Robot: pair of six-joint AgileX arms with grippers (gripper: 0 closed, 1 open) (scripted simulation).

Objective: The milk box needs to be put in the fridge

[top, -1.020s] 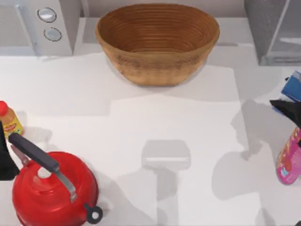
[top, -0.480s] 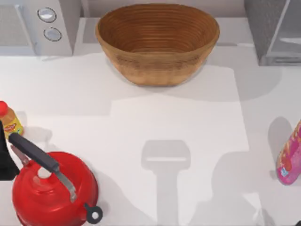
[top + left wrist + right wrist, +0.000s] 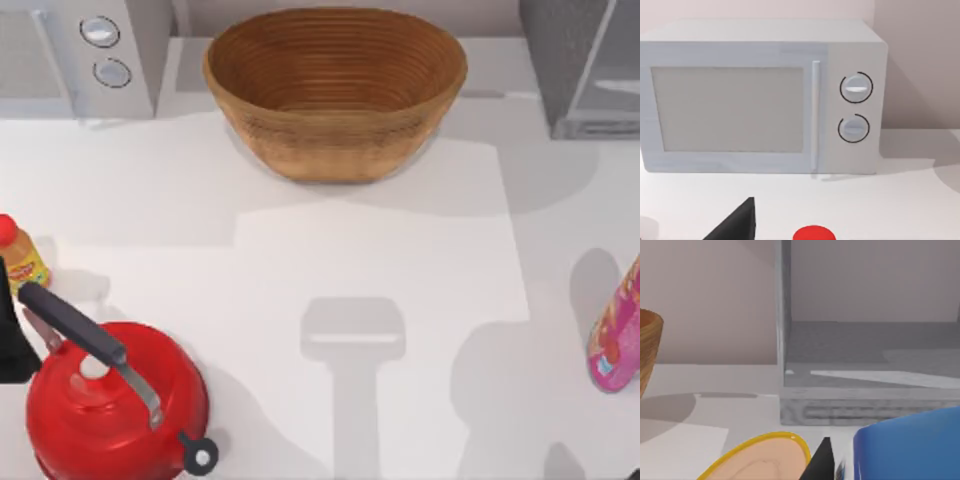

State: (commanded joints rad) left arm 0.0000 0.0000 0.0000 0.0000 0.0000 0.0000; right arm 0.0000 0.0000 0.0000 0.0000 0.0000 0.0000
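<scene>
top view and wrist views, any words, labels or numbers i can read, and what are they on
No text can be read anywhere.
Orange bottle: a red and yellow label, lettering too small to read.
Pink bottle: coloured print, too blurred to read.
Microwave: two round dials, no numbers or marks legible.
Milk box: a plain blue face, no lettering on the part in view.
Fridge: no sign or brand visible.

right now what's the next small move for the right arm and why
Probably carry the milk box forward into the fridge. The right wrist view shows the blue carton beside the right claw's dark fingertip, and the fridge straight ahead stands open with a bare grey floor inside.
</scene>
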